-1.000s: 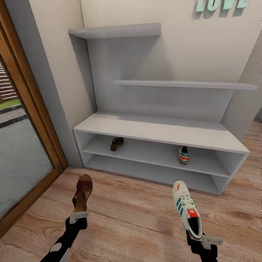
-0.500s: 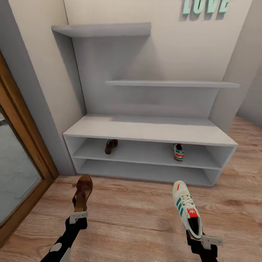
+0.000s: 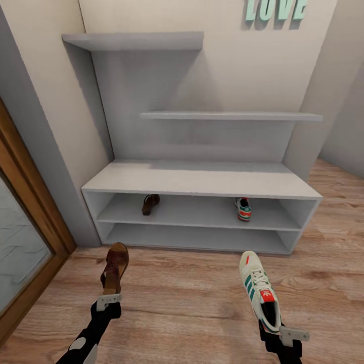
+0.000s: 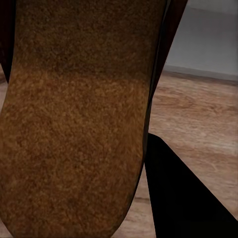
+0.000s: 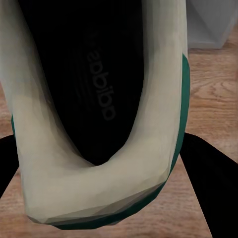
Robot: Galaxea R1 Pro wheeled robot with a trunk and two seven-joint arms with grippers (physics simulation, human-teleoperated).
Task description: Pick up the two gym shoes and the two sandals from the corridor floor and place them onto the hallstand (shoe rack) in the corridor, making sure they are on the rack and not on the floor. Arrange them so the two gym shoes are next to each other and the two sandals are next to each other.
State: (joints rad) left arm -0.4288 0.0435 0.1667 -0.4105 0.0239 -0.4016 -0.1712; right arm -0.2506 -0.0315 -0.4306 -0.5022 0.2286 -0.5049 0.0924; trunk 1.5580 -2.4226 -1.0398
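Two slim black arms, matte and smooth. On the left arm (image 3: 83, 339), a pale grey rounded patch set into the black casing near the frame's lower edge. Left hand (image 3: 108, 301): black wrist block topped by a light grey, flat bracket-like plate with small dark dots, perhaps screws. Right hand (image 3: 285, 334): same black body, same pale grey angled plate jutting sideways. In the wrist views, black finger (image 4: 186, 198) and fingers (image 5: 210, 183) as plain dark wedges, unmarked.
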